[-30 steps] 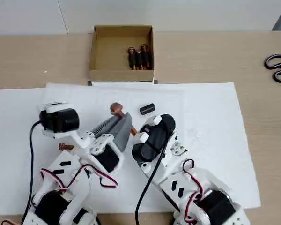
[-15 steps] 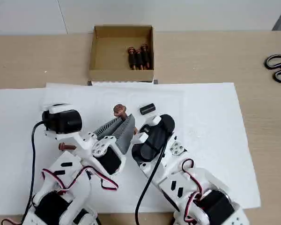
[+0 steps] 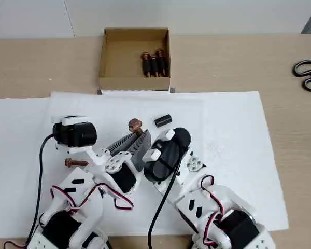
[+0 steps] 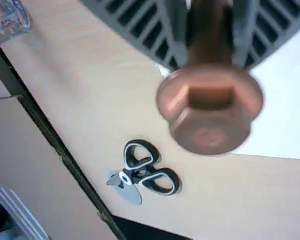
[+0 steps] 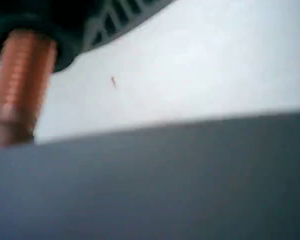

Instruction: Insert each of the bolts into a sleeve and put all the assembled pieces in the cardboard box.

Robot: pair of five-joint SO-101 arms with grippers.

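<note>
My left gripper [image 3: 135, 137] is shut on a copper bolt [image 3: 135, 125] over the white paper, the hex head sticking out past the grey ribbed fingers [image 3: 123, 142]. In the left wrist view the bolt head [image 4: 210, 107] looms close below the gripper [image 4: 210, 30]. The right arm's wrist [image 3: 163, 153] sits tight against that gripper's right side. The right wrist view has the bolt's threaded end [image 5: 20, 85] coming out of a dark round part, above a broad grey blur. A loose black sleeve [image 3: 163, 121] lies just beyond, and a second bolt [image 3: 75, 162] lies by the left arm.
The cardboard box [image 3: 135, 83] stands at the back with three assembled pieces [image 3: 153, 63] in its right half. Scissors [image 3: 307, 75] lie at the table's far right edge, also in the left wrist view [image 4: 142, 172]. The white paper [image 3: 228, 135] covers the work area.
The left gripper has carried the bolt a little to the right and nearer the right arm. The right wrist has shifted slightly left, closing against it.
</note>
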